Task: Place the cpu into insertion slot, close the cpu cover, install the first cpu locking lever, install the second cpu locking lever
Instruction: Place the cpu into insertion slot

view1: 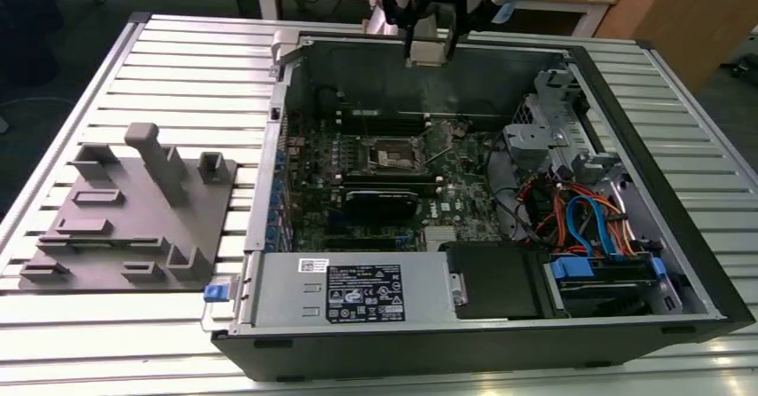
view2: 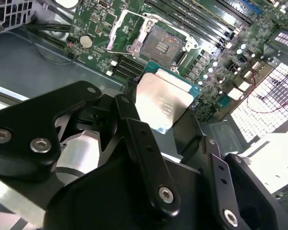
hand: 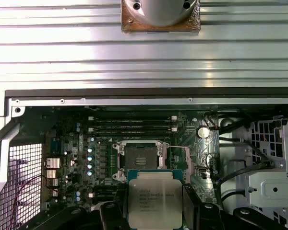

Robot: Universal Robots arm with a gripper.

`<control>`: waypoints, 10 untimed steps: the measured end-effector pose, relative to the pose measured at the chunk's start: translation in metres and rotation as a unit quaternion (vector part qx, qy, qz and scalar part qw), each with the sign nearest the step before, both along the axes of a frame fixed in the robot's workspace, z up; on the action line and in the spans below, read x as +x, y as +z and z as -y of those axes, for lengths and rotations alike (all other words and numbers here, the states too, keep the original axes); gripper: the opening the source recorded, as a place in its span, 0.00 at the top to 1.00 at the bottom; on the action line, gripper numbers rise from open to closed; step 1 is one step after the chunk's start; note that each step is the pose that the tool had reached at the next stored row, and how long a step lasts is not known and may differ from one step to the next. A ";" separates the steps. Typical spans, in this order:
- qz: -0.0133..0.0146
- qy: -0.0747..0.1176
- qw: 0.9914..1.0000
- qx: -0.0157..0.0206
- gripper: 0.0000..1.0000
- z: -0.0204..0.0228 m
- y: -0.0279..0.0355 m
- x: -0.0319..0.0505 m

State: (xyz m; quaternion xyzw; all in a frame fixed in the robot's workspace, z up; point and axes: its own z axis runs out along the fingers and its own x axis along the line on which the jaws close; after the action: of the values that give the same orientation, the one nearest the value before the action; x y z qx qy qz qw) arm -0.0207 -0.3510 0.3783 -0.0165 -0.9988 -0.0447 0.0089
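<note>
Gripper (view2: 164, 115), closed on the cpu (view2: 165, 100), hangs over the computer case (view1: 474, 352) on a slatted metal table (view1: 177, 67).

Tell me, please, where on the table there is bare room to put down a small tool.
Bare table slats lie past the grey fixture block, at the exterior view's upper left, and before it, at the lower left. Inside the computer case it is crowded: circuit board, cables. The jaws hold the cpu above its far side.
</note>
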 end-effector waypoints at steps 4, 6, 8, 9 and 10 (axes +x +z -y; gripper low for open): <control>0.000 -0.027 1.000 0.000 0.46 0.0000 -0.0004 0.0000; 0.000 -0.032 0.999 0.000 0.46 0.0000 -0.0004 -0.0003; 0.000 -0.033 0.999 0.000 0.46 0.0000 -0.0005 -0.0004; 0.000 -0.033 0.999 0.000 0.46 0.0000 -0.0005 -0.0004; 0.000 -0.033 0.999 0.000 0.46 0.0000 -0.0005 -0.0004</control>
State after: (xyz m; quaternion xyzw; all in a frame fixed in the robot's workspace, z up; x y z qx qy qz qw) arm -0.0210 -0.3510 0.3778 -0.0491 -0.9978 -0.0448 0.0075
